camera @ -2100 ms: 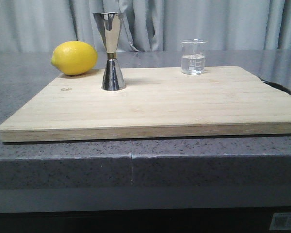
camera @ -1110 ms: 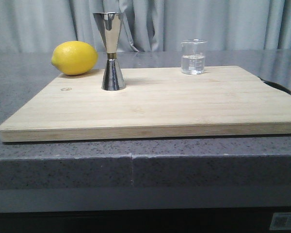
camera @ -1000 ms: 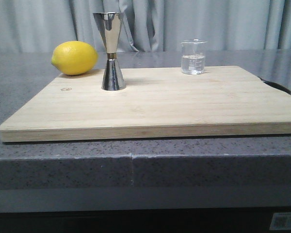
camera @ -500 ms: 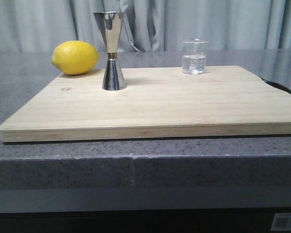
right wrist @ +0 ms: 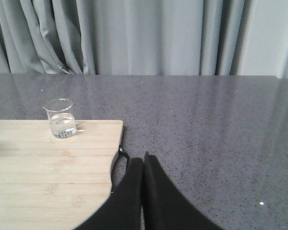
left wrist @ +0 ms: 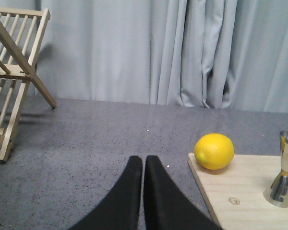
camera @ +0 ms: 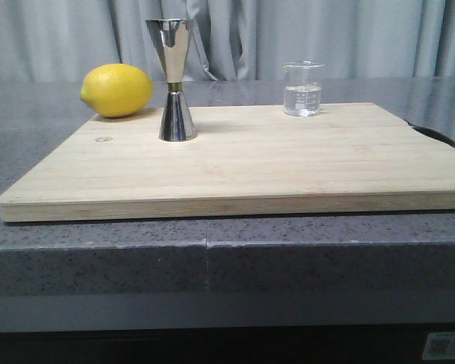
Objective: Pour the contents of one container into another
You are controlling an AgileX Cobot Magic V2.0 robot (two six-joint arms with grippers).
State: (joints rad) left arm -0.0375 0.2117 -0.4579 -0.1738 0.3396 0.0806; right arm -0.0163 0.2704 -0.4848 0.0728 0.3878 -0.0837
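A small clear glass beaker (camera: 302, 89) holding clear liquid stands upright at the back right of the wooden board (camera: 243, 163); it shows too in the right wrist view, beaker (right wrist: 61, 118). The tall steel jigger (camera: 173, 80) with a gold waist stands upright at the board's back left, jigger (left wrist: 283, 170) in the left wrist view. Neither gripper shows in the front view. My left gripper (left wrist: 143, 160) is shut and empty over the counter, left of the board. My right gripper (right wrist: 143, 160) is shut and empty beside the board's right edge.
A yellow lemon (camera: 117, 90) lies at the board's back left corner, close to the jigger. A wooden rack (left wrist: 14, 76) stands far to the left on the grey counter (left wrist: 86, 139). A black handle (camera: 432, 135) sticks out at the board's right edge. Grey curtains hang behind.
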